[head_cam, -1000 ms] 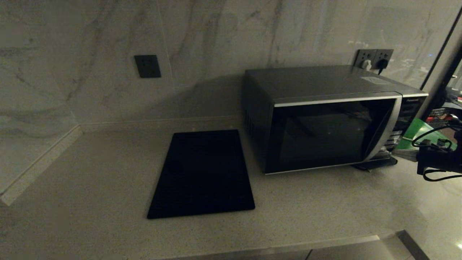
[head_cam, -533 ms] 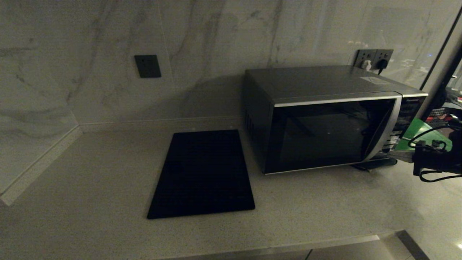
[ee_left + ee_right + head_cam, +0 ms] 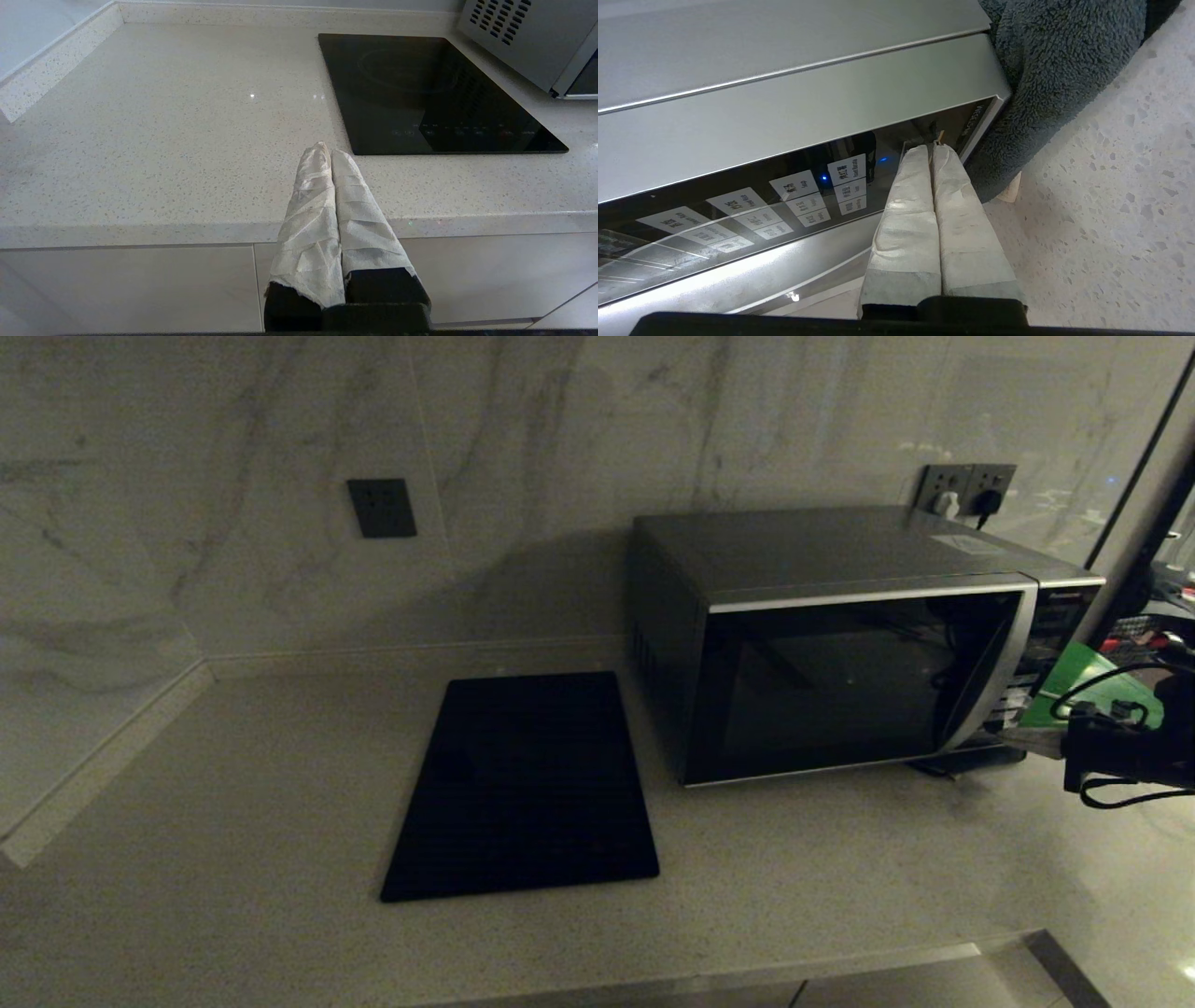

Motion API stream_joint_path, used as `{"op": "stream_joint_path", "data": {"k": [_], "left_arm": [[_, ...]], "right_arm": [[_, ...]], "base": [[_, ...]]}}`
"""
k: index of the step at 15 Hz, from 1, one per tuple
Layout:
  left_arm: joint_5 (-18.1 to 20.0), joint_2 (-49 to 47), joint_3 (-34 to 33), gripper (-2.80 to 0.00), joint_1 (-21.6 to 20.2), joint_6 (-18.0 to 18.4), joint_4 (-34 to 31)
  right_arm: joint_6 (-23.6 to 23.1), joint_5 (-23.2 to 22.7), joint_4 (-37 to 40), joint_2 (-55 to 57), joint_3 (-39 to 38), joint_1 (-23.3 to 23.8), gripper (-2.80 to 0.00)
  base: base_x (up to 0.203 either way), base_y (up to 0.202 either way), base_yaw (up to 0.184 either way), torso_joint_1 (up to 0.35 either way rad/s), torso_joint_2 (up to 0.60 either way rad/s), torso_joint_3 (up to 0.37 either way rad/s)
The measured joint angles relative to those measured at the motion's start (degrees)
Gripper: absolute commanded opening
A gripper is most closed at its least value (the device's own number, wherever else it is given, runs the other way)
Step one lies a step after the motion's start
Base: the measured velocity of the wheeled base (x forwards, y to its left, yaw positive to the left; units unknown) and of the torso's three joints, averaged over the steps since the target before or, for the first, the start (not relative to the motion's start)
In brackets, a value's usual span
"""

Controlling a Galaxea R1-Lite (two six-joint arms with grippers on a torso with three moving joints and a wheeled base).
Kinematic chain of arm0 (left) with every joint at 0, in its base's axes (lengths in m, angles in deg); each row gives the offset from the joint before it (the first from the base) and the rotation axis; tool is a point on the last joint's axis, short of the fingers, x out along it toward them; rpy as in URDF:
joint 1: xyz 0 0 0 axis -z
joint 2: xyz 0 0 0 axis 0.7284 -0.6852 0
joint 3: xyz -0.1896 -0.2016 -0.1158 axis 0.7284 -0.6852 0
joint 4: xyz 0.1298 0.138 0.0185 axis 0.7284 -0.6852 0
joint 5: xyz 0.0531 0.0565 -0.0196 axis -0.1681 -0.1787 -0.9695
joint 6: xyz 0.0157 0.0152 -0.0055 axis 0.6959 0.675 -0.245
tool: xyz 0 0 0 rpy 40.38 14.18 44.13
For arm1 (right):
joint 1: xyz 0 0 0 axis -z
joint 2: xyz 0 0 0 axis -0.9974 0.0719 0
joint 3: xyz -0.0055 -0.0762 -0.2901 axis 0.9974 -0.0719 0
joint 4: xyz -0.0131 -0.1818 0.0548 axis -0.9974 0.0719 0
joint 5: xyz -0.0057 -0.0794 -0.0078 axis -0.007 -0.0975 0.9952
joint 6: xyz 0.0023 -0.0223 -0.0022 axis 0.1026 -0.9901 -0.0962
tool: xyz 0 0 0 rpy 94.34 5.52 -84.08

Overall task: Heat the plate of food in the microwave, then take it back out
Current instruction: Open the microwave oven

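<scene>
The microwave [image 3: 840, 681] stands at the back right of the counter with its dark glass door closed. No plate of food shows in any view; the glass is too dark to see through. My right gripper [image 3: 1013, 739] is at the microwave's right-hand button panel [image 3: 794, 200], shut with nothing between its wrapped fingers [image 3: 906, 205]. Its tips [image 3: 931, 148] are at the panel's end, and I cannot tell whether they touch it. My left gripper [image 3: 329, 150] hangs shut and empty over the counter's front edge, out of the head view.
A flat black cooktop [image 3: 523, 784] lies left of the microwave. A green board [image 3: 1083, 677] stands right of the microwave, behind my right arm. A dark fluffy cloth [image 3: 1055, 60] lies beside the microwave's corner. Wall sockets [image 3: 966, 485] with plugs are behind it.
My right gripper has crept a little to the left, closer to the microwave's button panel. Nothing else has moved.
</scene>
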Motion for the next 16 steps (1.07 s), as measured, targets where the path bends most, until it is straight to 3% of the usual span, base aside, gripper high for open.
{"op": "stream_joint_path", "data": {"k": [3, 7, 12, 16], "left_arm": [[0.02, 0.0, 0.0, -2.8, 0.0, 0.02, 0.0], [0.01, 0.0, 0.0, -2.8, 0.0, 0.0, -0.02], [0.0, 0.0, 0.0, -2.8, 0.0, 0.02, 0.01], [0.0, 0.0, 0.0, -2.8, 0.0, 0.01, 0.01]], "right_arm": [[-0.2, 0.23, -0.3, -1.5, -2.81, 0.73, -2.8], [-0.55, 0.41, -0.59, -9.96, -10.74, 5.01, -2.8], [-0.9, 1.11, 0.76, -30.7, -23.36, 10.39, -2.8], [-4.04, 3.63, 11.11, -51.55, -28.61, 10.62, -2.8]], "base": [[0.0, 0.0, 0.0, 0.0, 0.0, 0.0], [0.0, 0.0, 0.0, 0.0, 0.0, 0.0], [0.0, 0.0, 0.0, 0.0, 0.0, 0.0], [0.0, 0.0, 0.0, 0.0, 0.0, 0.0]]}}
